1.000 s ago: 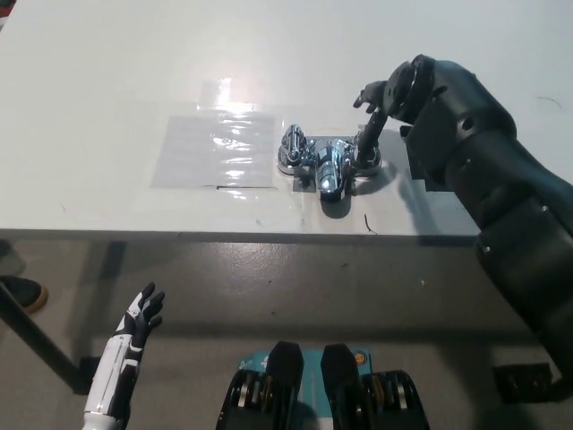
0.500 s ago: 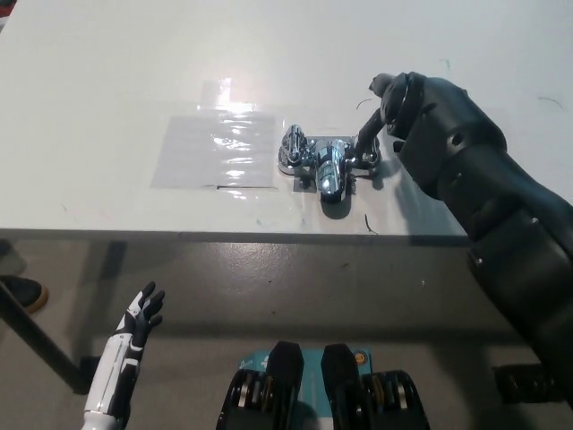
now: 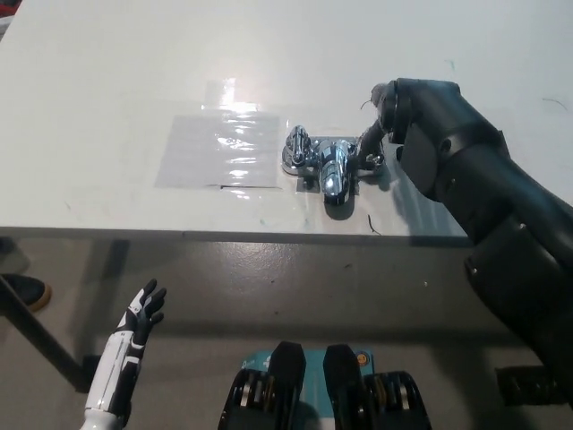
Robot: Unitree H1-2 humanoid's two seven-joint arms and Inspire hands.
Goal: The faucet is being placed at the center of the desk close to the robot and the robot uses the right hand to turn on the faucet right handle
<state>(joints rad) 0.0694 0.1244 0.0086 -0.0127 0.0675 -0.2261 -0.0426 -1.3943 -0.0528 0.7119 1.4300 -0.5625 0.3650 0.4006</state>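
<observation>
When you look down, you see a white desk (image 3: 107,72) filling the top of the view, with grey floor (image 3: 295,287) below its near edge. One shiny faucet (image 3: 333,170) sits on the desk, near that front edge and about in the middle. It has two handles: the left handle (image 3: 295,149) and the right handle (image 3: 370,159). Its one spout points toward you.

One see-through sheet (image 3: 219,148) lies flat just left of the faucet. Wide white desk spreads out behind both and off to the left.

Your black right hand (image 3: 387,112) is right at the right handle and touches it, but the arm hides too much to tell if it grips.

Your white left hand (image 3: 143,313) hangs low over the floor, well apart from the desk, fingers spread and holding nothing.
</observation>
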